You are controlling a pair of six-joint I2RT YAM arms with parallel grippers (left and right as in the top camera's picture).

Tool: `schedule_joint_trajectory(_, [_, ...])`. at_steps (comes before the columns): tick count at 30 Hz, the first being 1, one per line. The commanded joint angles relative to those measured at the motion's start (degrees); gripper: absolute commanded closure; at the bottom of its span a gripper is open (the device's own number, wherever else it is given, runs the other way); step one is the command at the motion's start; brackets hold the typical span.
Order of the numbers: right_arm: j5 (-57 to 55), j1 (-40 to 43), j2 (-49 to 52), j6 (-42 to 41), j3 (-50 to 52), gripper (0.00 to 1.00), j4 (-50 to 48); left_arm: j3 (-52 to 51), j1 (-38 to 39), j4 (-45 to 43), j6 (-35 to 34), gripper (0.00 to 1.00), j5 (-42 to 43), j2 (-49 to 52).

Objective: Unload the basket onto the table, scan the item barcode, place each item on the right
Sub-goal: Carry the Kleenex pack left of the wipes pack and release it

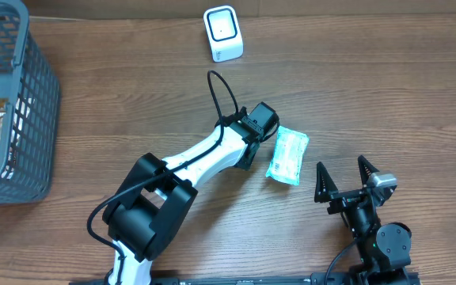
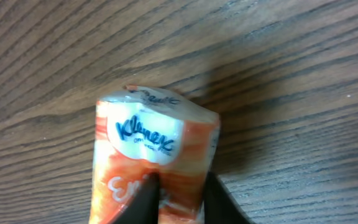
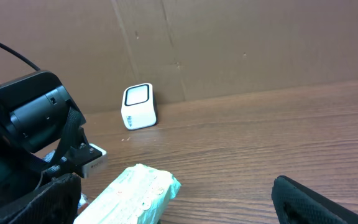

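Note:
The item is a small Kleenex tissue pack [image 1: 287,156], hidden under my left gripper in the overhead view and orange with a white logo in the left wrist view [image 2: 154,137]. No barcode shows on it. My left gripper [image 1: 264,150] reaches it from the left; its dark fingers [image 2: 143,200] pinch the pack's near end between them. The white scanner [image 1: 223,33] stands at the table's far edge, well apart from the pack. My right gripper [image 1: 341,168] waits open to the right of the pack, holding nothing. The right wrist view has another, pale green pack low and the scanner [image 3: 138,106] behind it.
A grey wire basket [image 1: 30,87] with packaged goods stands at the left edge. The left arm's cable [image 1: 226,89] loops up toward the scanner. A brown cardboard wall [image 3: 241,43] backs the table.

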State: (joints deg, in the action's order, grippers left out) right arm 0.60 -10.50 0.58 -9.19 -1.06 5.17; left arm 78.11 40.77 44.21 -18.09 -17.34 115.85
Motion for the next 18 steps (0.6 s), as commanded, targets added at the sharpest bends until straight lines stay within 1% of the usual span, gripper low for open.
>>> schedule_joint_trajectory(1, [-0.5, 0.3, -0.4, 0.2, 0.6, 0.00, -0.3, -1.2, -0.3, 0.0, 0.1, 0.96, 1.7, 1.0])
schedule_joint_trajectory(7, [-0.5, 0.3, -0.4, 0.2, 0.6, 0.00, -0.3, 1.8, -0.4, 1.8, 0.0, 0.96, 1.8, 0.6])
schedule_joint_trajectory(12, [-0.5, 0.3, -0.4, 0.2, 0.6, 0.00, -0.3, 7.9, -0.5, 5.8, -3.1, 0.96, 2.6, -1.4])
schedule_joint_trajectory(15, [-0.5, 0.3, -0.4, 0.2, 0.6, 0.00, -0.3, 11.5, -1.3, 6.8, -3.8, 0.96, 6.6, -2.9])
schedule_joint_trajectory(16, [-0.5, 0.3, -0.4, 0.2, 0.6, 0.00, -0.3, 12.4, -1.7, 6.7, -4.0, 0.96, 9.0, -3.3])
schedule_joint_trajectory(17, [-0.5, 0.3, -0.4, 0.2, 0.6, 0.00, -0.3, 13.7, -2.9, 6.8, -4.2, 0.96, 13.5, -3.9])
schedule_joint_trajectory(18, [-0.5, 0.3, -0.4, 0.2, 0.6, 0.00, -0.3, 13.9, -3.5, 6.8, -4.2, 0.96, 14.9, -3.9])
